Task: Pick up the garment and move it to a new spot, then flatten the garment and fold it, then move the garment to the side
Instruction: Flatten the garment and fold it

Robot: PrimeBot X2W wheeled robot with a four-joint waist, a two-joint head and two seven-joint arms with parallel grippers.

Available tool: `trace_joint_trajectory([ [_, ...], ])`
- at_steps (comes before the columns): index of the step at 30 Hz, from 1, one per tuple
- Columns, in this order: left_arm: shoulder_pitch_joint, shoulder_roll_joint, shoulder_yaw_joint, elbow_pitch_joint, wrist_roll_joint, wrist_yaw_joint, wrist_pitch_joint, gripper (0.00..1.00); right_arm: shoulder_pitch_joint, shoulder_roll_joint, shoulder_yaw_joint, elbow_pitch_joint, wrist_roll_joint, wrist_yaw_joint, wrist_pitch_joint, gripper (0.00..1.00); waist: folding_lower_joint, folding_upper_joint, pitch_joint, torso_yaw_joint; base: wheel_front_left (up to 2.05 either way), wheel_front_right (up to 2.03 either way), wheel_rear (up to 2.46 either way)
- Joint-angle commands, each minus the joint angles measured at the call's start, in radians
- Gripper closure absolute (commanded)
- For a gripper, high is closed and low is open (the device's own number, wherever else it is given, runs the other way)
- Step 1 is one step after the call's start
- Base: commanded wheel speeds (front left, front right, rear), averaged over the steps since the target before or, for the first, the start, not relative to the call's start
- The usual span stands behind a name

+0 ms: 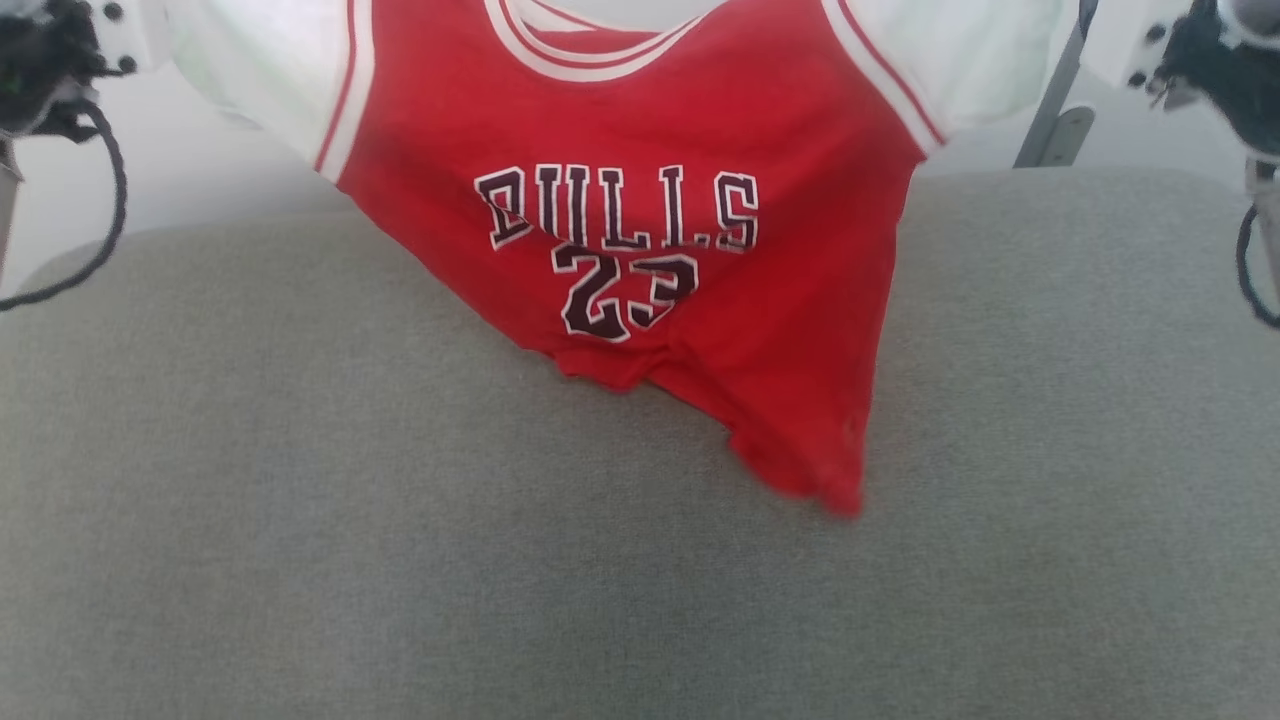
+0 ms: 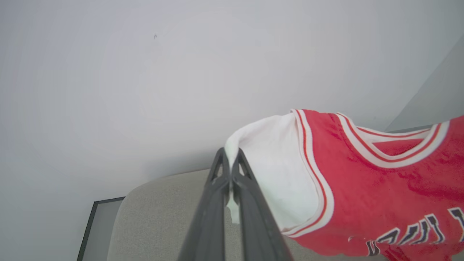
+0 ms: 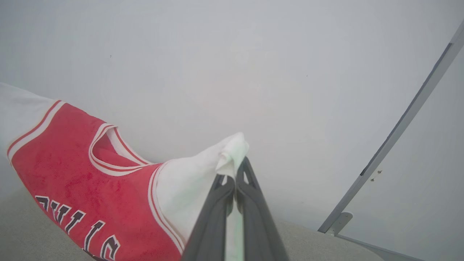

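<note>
In the head view, the garment (image 1: 640, 150), a red BULLS 23 jersey shirt with white sleeves, hangs in the air over a grey padded surface (image 1: 300, 550). Each white sleeve is pulled outward toward one upper corner, where the dark parts of the left arm (image 1: 45, 60) and of the right arm (image 1: 1215, 60) are seen. This wide hold seems chosen to keep the chest open and the lettering facing forward. The hem hangs lower on the side of the right arm and is blurred. I cannot tell if it touches the padding.

In the left wrist view, the left hand (image 2: 230, 156) has its two dark fingers pressed together on the edge of one white sleeve. A bit of white cloth shows between them lower down. The red body stretches away to the right of this hand.

In the right wrist view, the right hand (image 3: 235, 168) pinches the other white sleeve in the same way, with a fold of cloth bunched at its tips. The collar and lettering lie to its left, and a grey metal bar (image 3: 398, 127) stands far to its right.

I judge this as the carrying step, and that the shirt is not yet laid flat. A hold at both sleeves should let it come down smooth.
</note>
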Motion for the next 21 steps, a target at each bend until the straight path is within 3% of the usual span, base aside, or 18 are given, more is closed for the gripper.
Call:
trace_joint_trajectory([
  [1, -0.011, 0.003, -0.001, -0.004, 0.007, -0.006, -0.005, 1.0, -0.024, -0.004, 0.01, 0.008, 0.003, 0.0, -0.01, 1.0, 0.0, 0.0, -0.014, -0.01, 0.0, 0.0, 0.0],
  [11, -0.073, 0.003, -0.001, 0.0, 0.041, -0.009, -0.096, 1.0, -0.142, -0.027, 0.094, 0.11, -0.038, 0.0, -0.141, 1.0, 0.0, 0.0, 0.037, -0.023, 0.0, 0.0, 0.0],
  [21, -0.24, -0.044, 0.0, 0.089, 0.101, -0.025, -0.29, 1.0, -0.313, 0.009, 0.079, 0.305, -0.192, 0.0, -0.453, 1.0, 0.0, 0.0, 0.223, -0.025, 0.0, 0.0, 0.0],
])
